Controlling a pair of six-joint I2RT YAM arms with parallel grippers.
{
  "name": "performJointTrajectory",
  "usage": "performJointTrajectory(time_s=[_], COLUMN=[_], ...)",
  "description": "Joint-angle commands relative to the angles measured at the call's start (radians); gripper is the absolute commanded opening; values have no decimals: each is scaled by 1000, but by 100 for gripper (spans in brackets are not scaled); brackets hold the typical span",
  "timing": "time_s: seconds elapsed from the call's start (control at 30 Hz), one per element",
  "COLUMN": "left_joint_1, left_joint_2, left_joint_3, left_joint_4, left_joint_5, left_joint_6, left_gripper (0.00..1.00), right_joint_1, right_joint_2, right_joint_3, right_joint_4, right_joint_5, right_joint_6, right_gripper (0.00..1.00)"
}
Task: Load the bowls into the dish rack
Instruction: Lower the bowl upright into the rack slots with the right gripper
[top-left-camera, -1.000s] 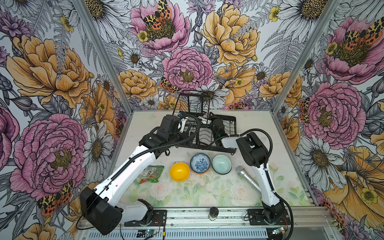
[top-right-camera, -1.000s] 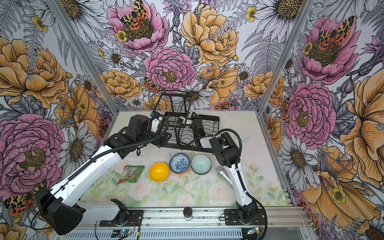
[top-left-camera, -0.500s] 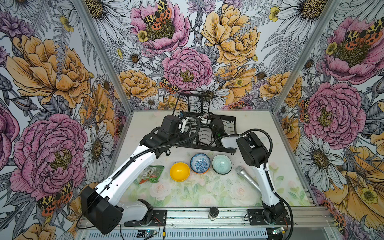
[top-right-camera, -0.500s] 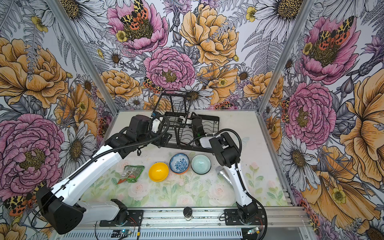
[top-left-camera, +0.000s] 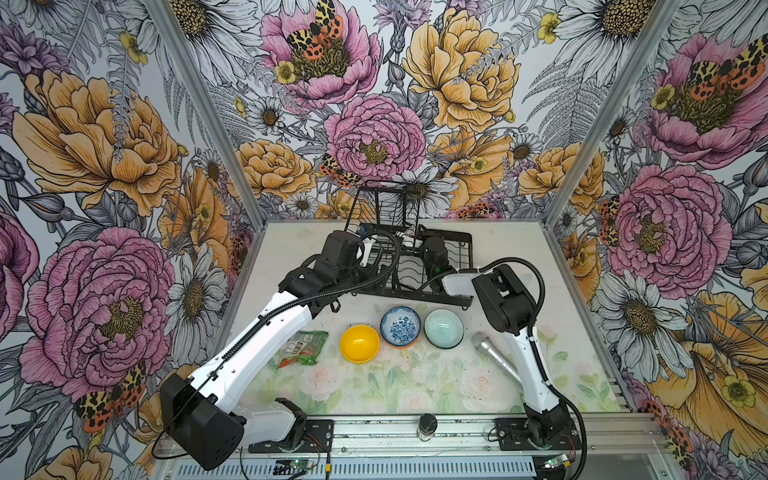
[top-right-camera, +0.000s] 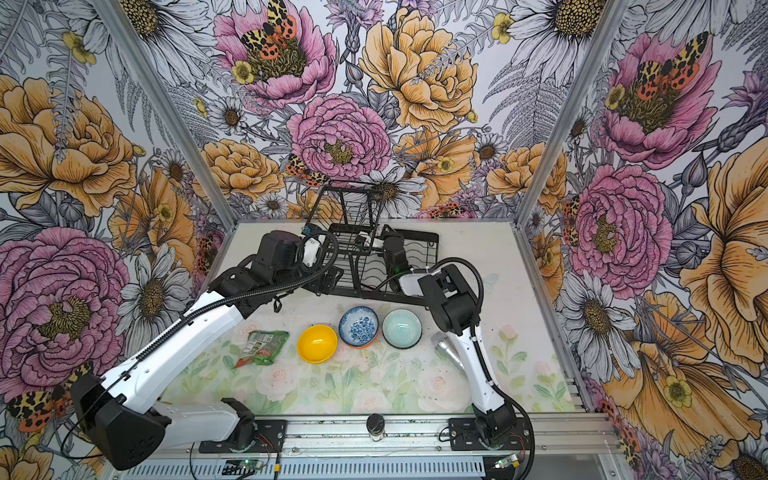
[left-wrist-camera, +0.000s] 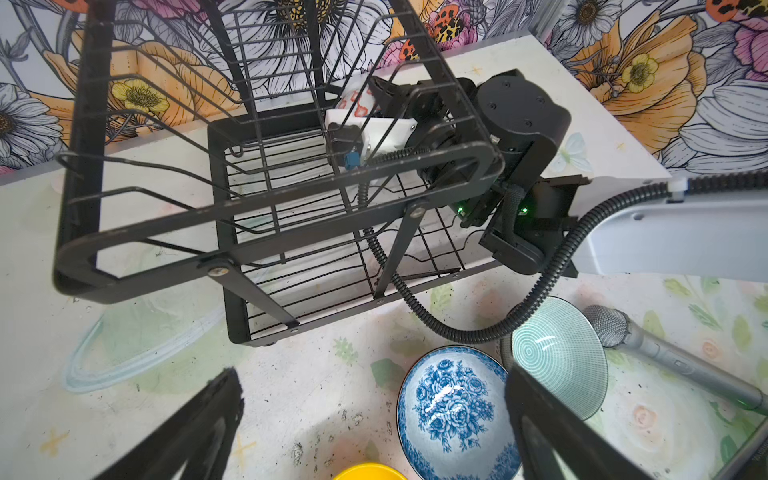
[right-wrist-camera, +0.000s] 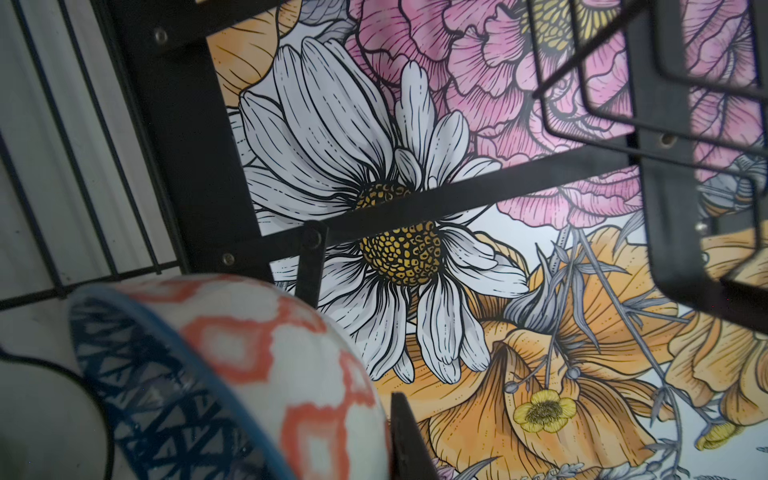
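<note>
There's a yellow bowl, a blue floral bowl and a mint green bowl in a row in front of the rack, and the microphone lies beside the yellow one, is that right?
Not quite. Both top views show the microphone beside the mint green bowl, not the yellow bowl. The row in front of the rack, with the blue floral bowl in the middle, is right.

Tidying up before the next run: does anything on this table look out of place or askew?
Two things are not dishes: a silver microphone lies beside the mint bowl, and a green snack packet lies left of the yellow bowl. The floral bowl has an orange outside. Nothing looks spilled or broken.
</note>
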Motion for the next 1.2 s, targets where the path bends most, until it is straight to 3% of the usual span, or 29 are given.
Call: performJointTrajectory(time_s=[0.0, 0.6, 0.67, 0.77, 0.83, 0.93, 1.17], left_joint_1=[-5, -8, -7, -8, -9, -10, -10], left_joint_2=[-26, -20, -18, -16, -15, -14, -18], left_joint_3=[-17, -28, -25, -25, -26, -26, -29], left_joint_4=[3, 3, 6, 8, 10, 10, 10], left_joint_5=[12, 12, 13, 13, 12, 12, 7], left_joint_6=[10, 4, 4, 5, 6, 6, 6], left_gripper=[99, 99, 99, 99, 99, 99, 99], right_joint_1=[17, 17, 17, 17, 17, 14, 10], right_joint_2=[-18, -59, -67, -80, -90, -105, -158], right_joint_3=[1, -25, -33, -51, -66, -82, -141], right_joint_4=[21, 25, 24, 26, 32, 33, 33], right_joint_5=[13, 18, 19, 20, 20, 25, 33], right_joint_6=[29, 31, 32, 38, 47, 54, 54], right_gripper=[17, 26, 35, 73, 92, 97, 99])
